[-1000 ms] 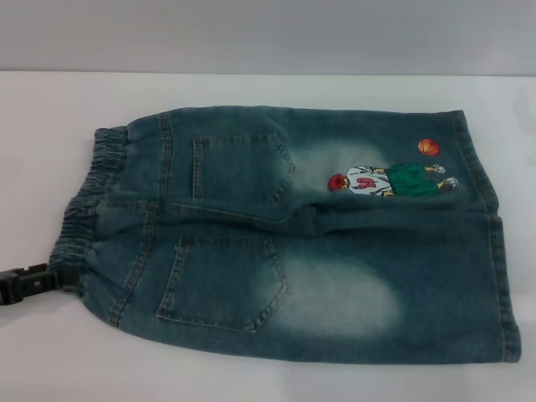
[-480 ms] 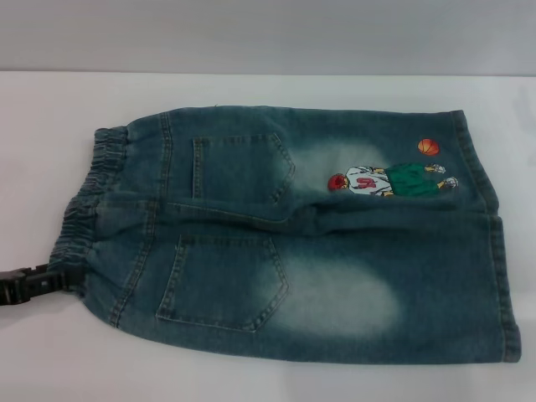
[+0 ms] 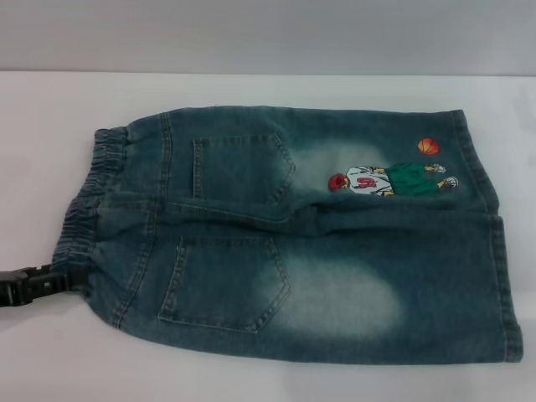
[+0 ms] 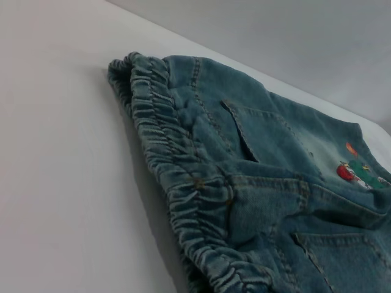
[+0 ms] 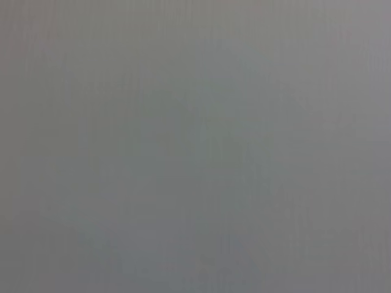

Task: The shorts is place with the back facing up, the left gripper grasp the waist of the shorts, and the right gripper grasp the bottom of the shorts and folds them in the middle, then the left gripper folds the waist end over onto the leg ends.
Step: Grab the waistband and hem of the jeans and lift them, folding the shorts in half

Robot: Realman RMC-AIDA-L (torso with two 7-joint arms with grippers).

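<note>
Blue denim shorts (image 3: pixel 293 243) lie flat on the white table (image 3: pixel 50 109) with both back pockets up. The elastic waist (image 3: pixel 84 201) is at the left and the leg ends (image 3: pixel 502 276) at the right. An embroidered basketball player (image 3: pixel 389 180) marks the far leg. My left gripper (image 3: pixel 50 283), black, lies low at the near corner of the waist and touches the fabric there. The left wrist view looks along the gathered waistband (image 4: pixel 177 177) from close by. My right gripper is out of view, and its wrist view shows only plain grey.
White table surface surrounds the shorts, with a narrow strip behind them up to the grey back wall (image 3: pixel 268 33). The near hem of the shorts lies close to the table's front edge.
My left gripper has crept slightly to the right, against the near waist corner. The fabric there has shifted a little. The rest of the shorts lies as before.
</note>
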